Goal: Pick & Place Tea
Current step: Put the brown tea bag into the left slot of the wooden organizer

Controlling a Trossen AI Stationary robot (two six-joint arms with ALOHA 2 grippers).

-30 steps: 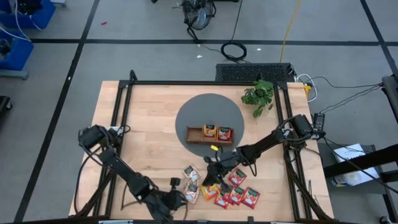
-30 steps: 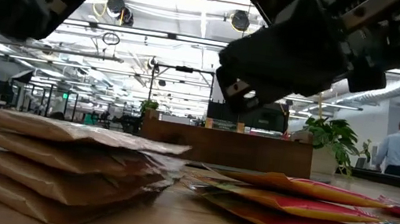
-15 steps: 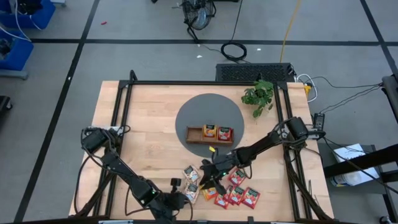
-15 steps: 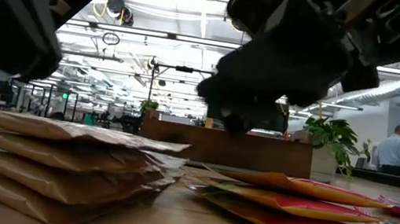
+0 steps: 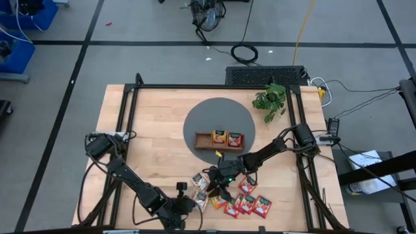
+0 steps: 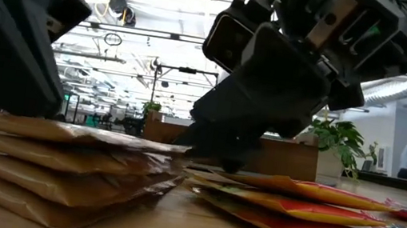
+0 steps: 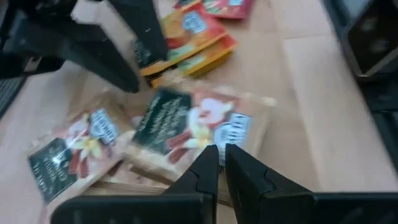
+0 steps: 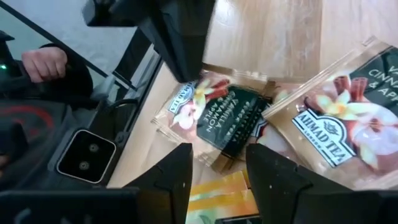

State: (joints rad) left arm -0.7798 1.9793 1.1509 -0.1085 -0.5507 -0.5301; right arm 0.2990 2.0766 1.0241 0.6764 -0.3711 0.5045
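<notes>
Jaws of the right gripper parted above the cream-white tea sachets near the bench's front edge, pick step in hand; next, descend and close; left gripper clenched, empty, alongside.

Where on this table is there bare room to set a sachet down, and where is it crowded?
Bare wood spans the table left of the grey mat; the tray's left compartment is empty. The front middle is crowded: loose sachets with both pincers, right pincer and left pincer.
</notes>
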